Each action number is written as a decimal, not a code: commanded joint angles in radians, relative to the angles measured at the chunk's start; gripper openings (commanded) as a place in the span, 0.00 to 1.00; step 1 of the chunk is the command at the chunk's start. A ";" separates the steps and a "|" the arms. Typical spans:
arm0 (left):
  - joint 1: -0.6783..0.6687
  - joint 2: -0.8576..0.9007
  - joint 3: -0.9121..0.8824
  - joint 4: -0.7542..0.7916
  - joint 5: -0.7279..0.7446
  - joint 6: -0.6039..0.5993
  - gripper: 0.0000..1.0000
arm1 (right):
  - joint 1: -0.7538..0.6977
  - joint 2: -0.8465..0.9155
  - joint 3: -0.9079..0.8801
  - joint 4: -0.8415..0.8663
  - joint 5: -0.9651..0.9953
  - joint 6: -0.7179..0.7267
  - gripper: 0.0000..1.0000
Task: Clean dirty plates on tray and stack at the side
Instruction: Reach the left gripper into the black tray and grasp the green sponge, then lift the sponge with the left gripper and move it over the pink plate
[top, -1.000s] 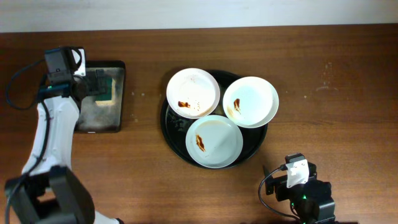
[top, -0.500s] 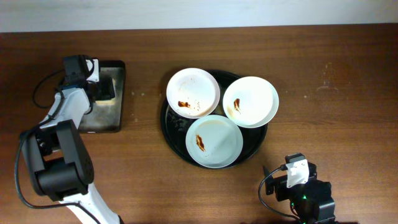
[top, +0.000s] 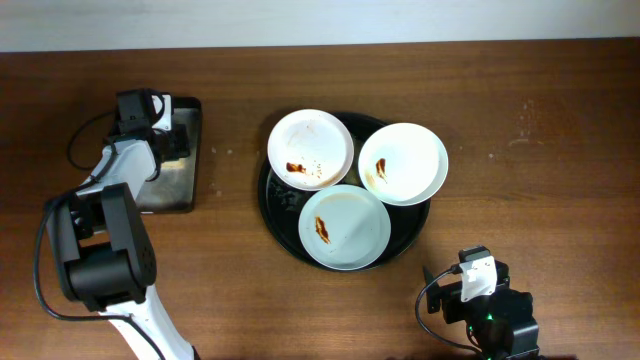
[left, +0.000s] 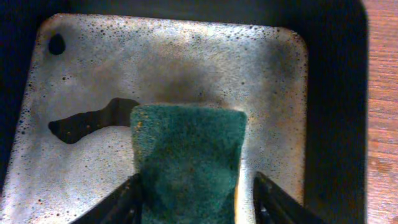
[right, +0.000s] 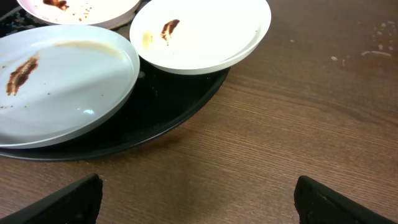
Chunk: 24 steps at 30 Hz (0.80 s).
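Note:
Three dirty plates with brown-red smears lie on the round black tray (top: 283, 207): one at the back left (top: 311, 148), one at the right (top: 403, 163), overhanging the rim, and one at the front (top: 344, 226). My left gripper (top: 168, 138) is over the rectangular sponge tray (top: 165, 190). In the left wrist view its fingers (left: 196, 202) are open around a green sponge (left: 186, 155) on the soapy tray floor (left: 186, 68), with a gap at the right finger. My right gripper (right: 199, 199) is open and empty over bare wood, in front of the tray (right: 161, 112) and the plates (right: 62, 81).
The sponge tray stands at the table's left, apart from the round tray. Bare wooden table (top: 540, 150) lies to the right of the round tray. The right arm's base (top: 488, 305) is at the front right edge.
My left arm has swung in from the left, and its gripper has come over the sponge tray and around the sponge. The plates and the right arm have not moved.

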 joint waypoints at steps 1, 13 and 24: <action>0.002 0.031 0.016 0.000 -0.018 -0.011 0.48 | -0.003 -0.006 -0.006 -0.005 0.020 0.001 0.99; 0.003 0.066 0.015 -0.001 -0.047 -0.010 0.30 | -0.003 -0.006 -0.006 -0.005 0.020 0.001 0.99; 0.001 0.099 0.024 -0.040 -0.043 -0.018 0.01 | -0.003 -0.006 -0.006 -0.005 0.020 0.001 0.99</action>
